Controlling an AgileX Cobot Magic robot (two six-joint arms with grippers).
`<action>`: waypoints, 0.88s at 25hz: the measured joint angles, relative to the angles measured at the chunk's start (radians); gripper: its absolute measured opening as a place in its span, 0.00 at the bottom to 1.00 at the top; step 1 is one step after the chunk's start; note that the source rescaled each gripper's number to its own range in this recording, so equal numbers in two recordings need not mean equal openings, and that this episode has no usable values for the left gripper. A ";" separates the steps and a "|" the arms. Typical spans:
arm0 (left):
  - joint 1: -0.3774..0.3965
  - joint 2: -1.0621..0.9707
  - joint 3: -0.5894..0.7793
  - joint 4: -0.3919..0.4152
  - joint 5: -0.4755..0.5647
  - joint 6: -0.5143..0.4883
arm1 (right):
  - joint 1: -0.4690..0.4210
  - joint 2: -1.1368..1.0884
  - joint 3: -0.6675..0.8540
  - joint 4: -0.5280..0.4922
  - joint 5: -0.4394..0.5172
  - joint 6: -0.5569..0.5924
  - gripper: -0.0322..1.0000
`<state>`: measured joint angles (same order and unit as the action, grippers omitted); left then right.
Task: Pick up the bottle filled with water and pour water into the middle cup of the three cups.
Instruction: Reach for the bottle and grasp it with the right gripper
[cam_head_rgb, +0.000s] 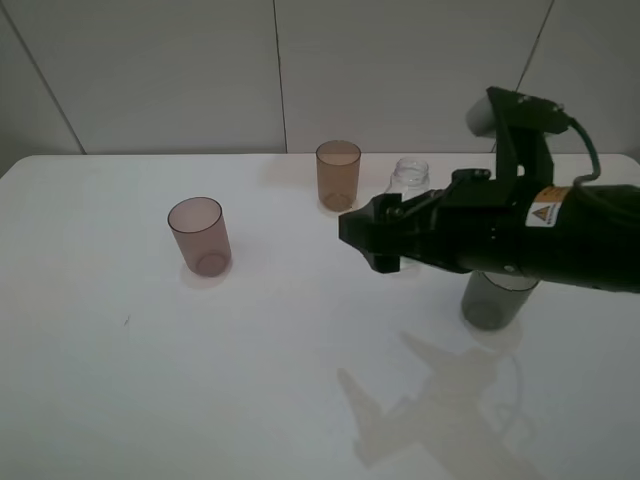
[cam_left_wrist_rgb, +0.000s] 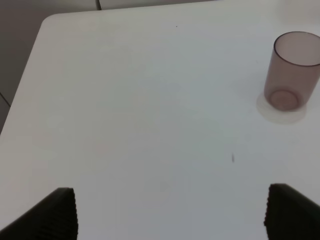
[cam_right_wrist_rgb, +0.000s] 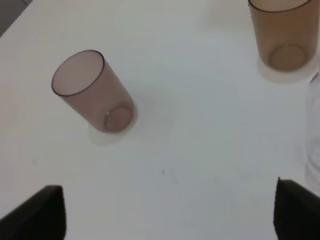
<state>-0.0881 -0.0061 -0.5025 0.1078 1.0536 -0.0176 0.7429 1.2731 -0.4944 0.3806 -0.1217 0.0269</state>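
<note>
The clear bottle stands upright at the back of the table, its lower part hidden behind my right arm; its edge also shows in the right wrist view. The amber-brown middle cup stands just left of it. The mauve-pink cup stands further left. The dark grey cup stands at the right, partly under my right arm. My right gripper is open and empty, hovering in front of the bottle, pointing left. My left gripper is open and empty, and does not show in the exterior view.
The white table reaches to a pale panelled wall at the back. Its left edge and a rounded corner show in the left wrist view. My right arm casts a shadow on the table's front right.
</note>
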 joint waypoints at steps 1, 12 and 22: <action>0.000 0.000 0.000 0.000 0.000 0.000 | 0.012 0.022 0.009 0.065 -0.029 -0.062 1.00; 0.000 0.000 0.000 0.000 0.000 0.000 | 0.241 0.255 0.016 0.603 -0.448 -0.494 1.00; 0.000 0.000 0.000 0.000 0.000 0.000 | 0.257 0.407 -0.017 0.726 -0.714 -0.487 1.00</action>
<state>-0.0881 -0.0061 -0.5025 0.1078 1.0536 -0.0176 1.0003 1.6804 -0.5113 1.1066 -0.8355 -0.4596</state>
